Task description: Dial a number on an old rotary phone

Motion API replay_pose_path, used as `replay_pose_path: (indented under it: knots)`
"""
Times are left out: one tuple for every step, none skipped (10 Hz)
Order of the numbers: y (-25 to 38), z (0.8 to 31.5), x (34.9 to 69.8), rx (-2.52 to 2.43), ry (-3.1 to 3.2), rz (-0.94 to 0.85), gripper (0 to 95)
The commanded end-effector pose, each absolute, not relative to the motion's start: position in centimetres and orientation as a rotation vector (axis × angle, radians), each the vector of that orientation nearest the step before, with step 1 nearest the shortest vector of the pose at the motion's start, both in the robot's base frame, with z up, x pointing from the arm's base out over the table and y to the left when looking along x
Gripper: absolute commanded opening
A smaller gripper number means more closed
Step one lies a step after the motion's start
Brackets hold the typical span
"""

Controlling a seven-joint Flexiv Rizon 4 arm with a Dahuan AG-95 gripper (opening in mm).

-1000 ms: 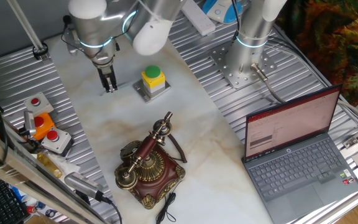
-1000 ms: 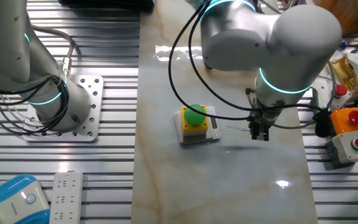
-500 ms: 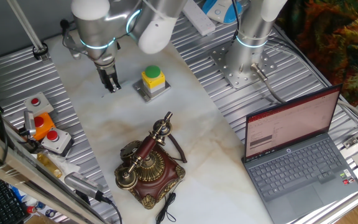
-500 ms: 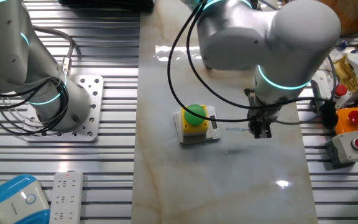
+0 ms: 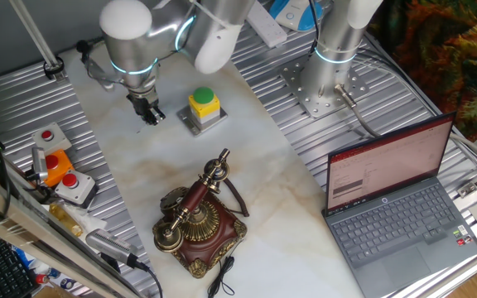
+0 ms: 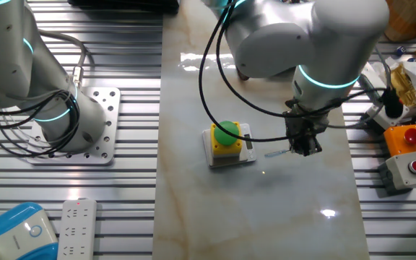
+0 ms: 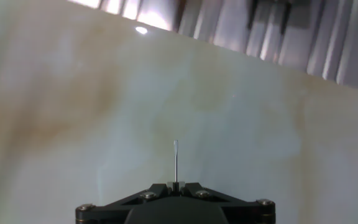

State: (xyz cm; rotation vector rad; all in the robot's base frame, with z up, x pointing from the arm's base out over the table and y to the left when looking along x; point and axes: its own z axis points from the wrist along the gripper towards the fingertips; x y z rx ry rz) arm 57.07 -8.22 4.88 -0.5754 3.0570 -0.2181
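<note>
Marble table [image 5: 263, 165]; pincer [image 5: 149, 116] closed.

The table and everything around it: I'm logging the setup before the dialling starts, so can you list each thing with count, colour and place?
Old rotary phone: one, red-brown wood and brass, near edge of the marble table, handset on its cradle.
Yellow box with green button: one, on the marble beside the gripper.
Grey boxes with red buttons: two, on the ribbed metal strip at the side.
Laptop: one, grey, open, screen lit, on the opposite side from the button boxes.
Power strip: one, white, near the arm's base.
Robot arm: one, silver, bolted to a plate.
Gripper: one, black, jaws closed on a thin pin, hovering over bare marble.
</note>
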Motion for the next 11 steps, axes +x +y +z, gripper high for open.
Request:
replay_pose_path:
  knots:
    - [-8.2,5.0,57.1,-0.846,2.988,-0.243,0.0]
    - [-8.1,5.0,57.2,-0.935,2.956,-0.245,0.0]
    - [-8.1,5.0,57.3,-0.969,2.943,-0.238,0.0]
    - [-8.0,5.2,57.7,-1.022,2.93,-0.246,0.0]
    - [-7.9,5.4,58.0,-1.056,2.921,-0.248,0.0]
    - [-7.8,5.5,58.2,-1.059,2.918,-0.246,0.0]
    - [-7.7,5.6,58.4,-1.13,2.893,-0.242,0.0]
    - [-7.7,5.7,58.5,-1.17,2.88,-0.245,0.0]
    - [-7.6,5.6,58.5,-1.282,2.837,-0.24,0.0]
    - [-7.5,5.6,58.5,-1.337,2.815,-0.235,0.0]
    - [-7.4,5.6,58.5,-1.357,2.807,-0.224,0.0]
